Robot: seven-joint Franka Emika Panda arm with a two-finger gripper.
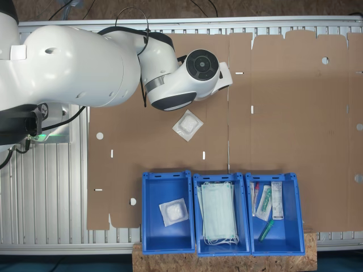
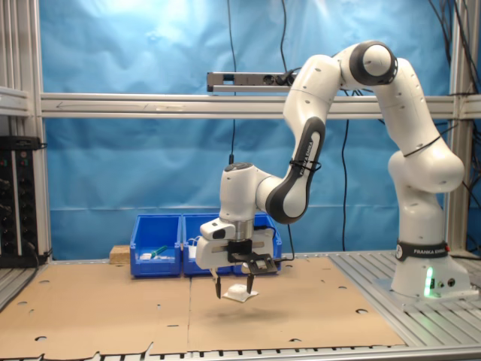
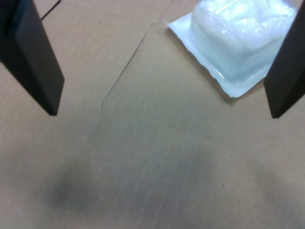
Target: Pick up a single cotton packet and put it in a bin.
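In the first exterior view you see the cotton packet (image 1: 188, 124) lying on the brown cardboard sheet (image 1: 283, 113), just below the arm's wrist (image 1: 193, 76) and well apart from the three blue bins at the bottom edge. The bin (image 1: 167, 211) at the first exterior view's left already holds another packet (image 1: 173, 212); the middle bin (image 1: 221, 214) holds pale green masks (image 1: 219, 212), and the third bin (image 1: 274, 213) holds syringes and tubes. In the second exterior view your gripper (image 2: 233, 289) hangs low over the cardboard with its fingers spread, and the packet (image 2: 240, 295) lies by the finger nearer the second exterior view's right. In the wrist view the two dark fingers (image 3: 33, 57) stand wide apart, gripping nothing, with the packet (image 3: 238, 40) beside one of them.
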